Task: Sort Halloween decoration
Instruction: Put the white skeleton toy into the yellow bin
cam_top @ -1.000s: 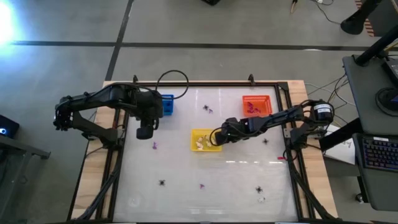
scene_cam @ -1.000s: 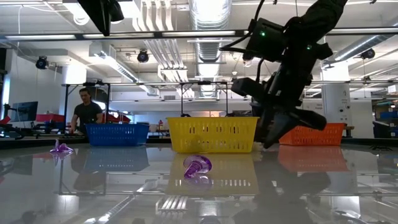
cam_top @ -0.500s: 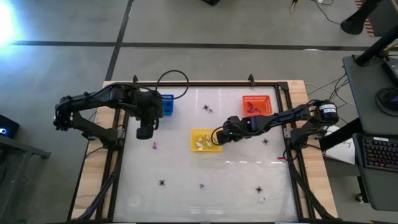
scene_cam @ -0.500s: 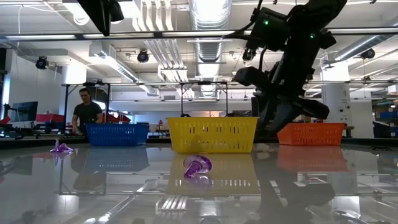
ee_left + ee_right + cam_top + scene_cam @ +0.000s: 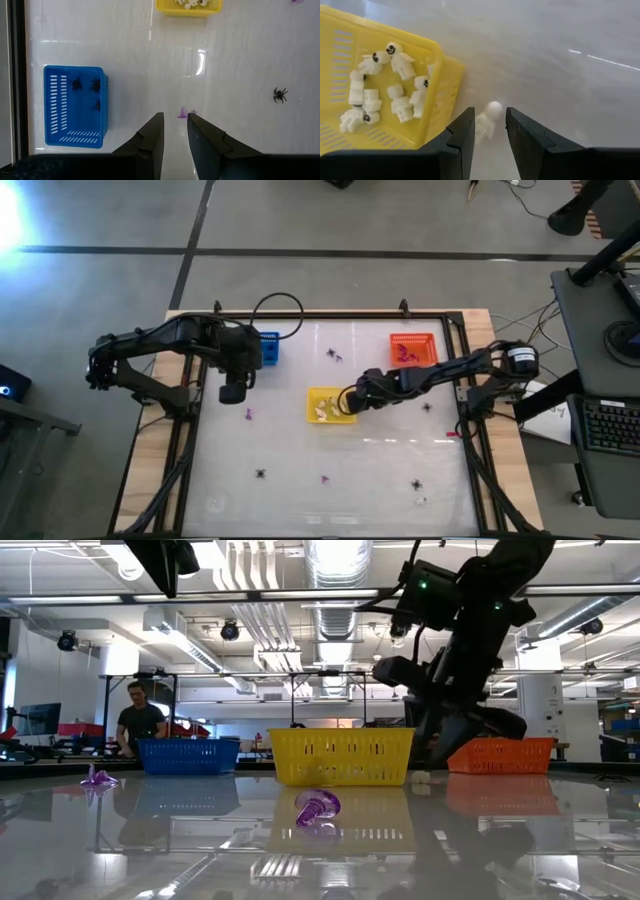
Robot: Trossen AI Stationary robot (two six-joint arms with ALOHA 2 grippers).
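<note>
Glossy white table (image 5: 380, 470); square yellow mesh basket (image 5: 350, 30) holds knobbly cream trinkets (image 5: 400, 105).

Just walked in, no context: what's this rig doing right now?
Sorting Halloween trinkets into baskets by kind. The right gripper is low beside the yellow basket, which holds white skeletons; one white figure lies on the table just outside it, between the open fingers. The left gripper hangs open over a purple trinket, near the blue basket of spiders. More trinkets remain scattered.
</note>
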